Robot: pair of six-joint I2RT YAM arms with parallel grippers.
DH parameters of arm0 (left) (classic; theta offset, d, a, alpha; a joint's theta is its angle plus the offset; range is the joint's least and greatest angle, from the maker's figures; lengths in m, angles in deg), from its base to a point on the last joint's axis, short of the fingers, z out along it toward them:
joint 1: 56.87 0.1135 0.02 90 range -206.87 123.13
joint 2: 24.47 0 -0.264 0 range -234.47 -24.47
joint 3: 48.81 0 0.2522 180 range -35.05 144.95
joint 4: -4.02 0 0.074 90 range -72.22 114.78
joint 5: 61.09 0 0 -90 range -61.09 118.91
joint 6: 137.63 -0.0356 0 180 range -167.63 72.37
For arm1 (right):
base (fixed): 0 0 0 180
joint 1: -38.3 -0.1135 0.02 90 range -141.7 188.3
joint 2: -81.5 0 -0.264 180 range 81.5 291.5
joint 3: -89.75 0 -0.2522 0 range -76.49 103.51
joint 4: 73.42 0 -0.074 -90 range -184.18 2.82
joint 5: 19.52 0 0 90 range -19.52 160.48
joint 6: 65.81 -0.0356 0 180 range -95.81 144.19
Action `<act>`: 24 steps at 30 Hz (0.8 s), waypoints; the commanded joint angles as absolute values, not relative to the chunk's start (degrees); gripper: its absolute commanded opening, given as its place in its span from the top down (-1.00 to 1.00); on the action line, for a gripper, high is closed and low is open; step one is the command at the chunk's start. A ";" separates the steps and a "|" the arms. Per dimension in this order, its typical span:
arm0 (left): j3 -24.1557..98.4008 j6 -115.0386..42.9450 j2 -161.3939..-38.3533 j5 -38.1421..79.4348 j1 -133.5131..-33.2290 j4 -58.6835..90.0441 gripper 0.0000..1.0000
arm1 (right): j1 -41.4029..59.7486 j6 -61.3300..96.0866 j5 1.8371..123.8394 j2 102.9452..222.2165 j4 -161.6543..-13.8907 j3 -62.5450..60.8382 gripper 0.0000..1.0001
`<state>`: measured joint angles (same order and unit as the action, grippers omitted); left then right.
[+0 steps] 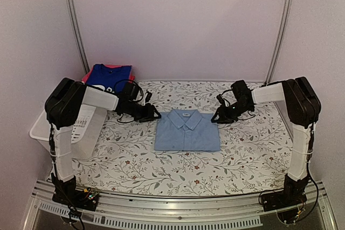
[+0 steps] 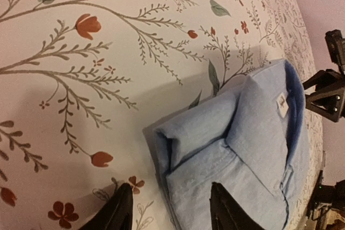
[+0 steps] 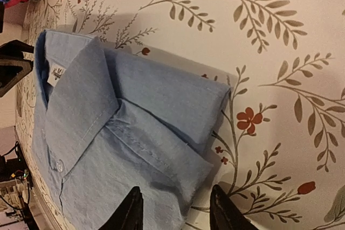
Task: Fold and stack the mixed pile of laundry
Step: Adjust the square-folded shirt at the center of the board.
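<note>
A cream tablecloth printed with leafy twigs and small red flowers [image 1: 242, 149] covers the table. At its middle lies the large pale-blue button shirt [image 1: 187, 130], folded into a neat rectangle, collar toward the far wall and front facing up. A white slotted plastic basket [image 1: 40, 127] stands at the table's left edge, partly behind the left arm. In the far left corner a blue garment with white print [image 1: 110, 74] lies on top of a pink-red garment [image 1: 86, 75]. The left gripper [image 2: 171, 184] sits low at the shirt's left shoulder, fingers about half open, the folded corner between them. The right gripper [image 3: 175, 187] mirrors it at the right shoulder, slightly less open, straddling that corner.
</note>
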<state>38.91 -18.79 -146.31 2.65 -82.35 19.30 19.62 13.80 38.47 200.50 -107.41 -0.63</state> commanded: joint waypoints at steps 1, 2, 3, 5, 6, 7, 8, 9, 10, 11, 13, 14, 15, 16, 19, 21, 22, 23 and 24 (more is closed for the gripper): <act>35.55 -18.77 -141.12 3.12 -79.69 18.80 0.00 | 22.20 13.35 37.97 194.70 -110.20 1.26 0.10; 35.58 -17.99 -140.68 1.35 -79.24 16.00 0.00 | 22.82 13.06 36.82 194.46 -110.22 2.08 0.09; 35.80 -17.01 -140.71 -0.50 -78.69 14.01 0.01 | 23.31 12.80 36.02 194.43 -110.17 3.32 0.09; 37.52 -15.37 -141.82 -3.64 -78.45 12.55 0.03 | 23.44 12.24 34.86 195.84 -110.92 5.65 0.10; 38.61 -14.84 -142.72 -4.77 -78.51 12.21 0.04 | 23.49 12.20 34.05 196.48 -111.45 6.78 0.12; 39.54 -14.11 -143.52 -6.00 -78.57 11.78 0.04 | 23.37 11.90 32.17 197.31 -111.71 7.64 0.14; 39.99 -12.99 -144.24 -7.07 -78.58 10.89 0.04 | 23.33 11.20 30.61 198.04 -111.59 8.05 0.16; 40.23 -11.83 -144.85 -7.71 -78.51 10.14 0.05 | 23.10 9.81 29.37 198.17 -110.83 7.95 0.17; 40.46 -10.46 -145.36 -8.05 -78.57 9.53 0.04 | 22.58 8.80 28.02 198.02 -109.70 7.49 0.17; 40.53 -9.64 -145.85 -8.35 -78.56 8.77 0.04 | 21.93 7.60 26.93 197.64 -108.47 7.05 0.17; 40.64 -8.12 -146.66 -9.40 -78.54 7.41 0.04 | 20.07 5.97 25.48 196.79 -106.98 6.79 0.16; 40.71 -7.59 -147.05 -9.71 -78.58 7.07 0.04 | 19.10 5.55 24.69 196.59 -106.17 6.82 0.16; 40.79 -7.11 -147.40 -9.92 -78.55 6.80 0.04 | 18.01 4.87 23.91 196.67 -105.12 6.83 0.16; 40.92 -6.76 -147.83 -10.36 -78.53 6.68 0.03 | 17.07 3.90 23.31 196.89 -104.42 6.90 0.16; 41.65 -6.37 -149.07 -10.25 -78.56 7.32 0.02 | 13.79 2.57 22.45 198.70 -103.44 7.66 0.16; 41.69 -5.81 -149.54 -10.94 -78.53 6.86 0.01 | 11.85 2.42 22.31 200.14 -103.42 8.12 0.16; 41.68 -5.21 -149.88 -11.44 -78.57 6.42 0.00 | 11.04 2.53 22.42 201.11 -103.47 8.14 0.17; 41.62 -4.63 -150.27 -12.02 -78.59 5.96 0.00 | 10.26 2.69 22.53 201.69 -103.52 8.11 0.17; 41.61 -4.23 -150.63 -12.39 -78.59 5.63 0.00 | 9.64 2.78 22.51 202.43 -103.57 7.96 0.17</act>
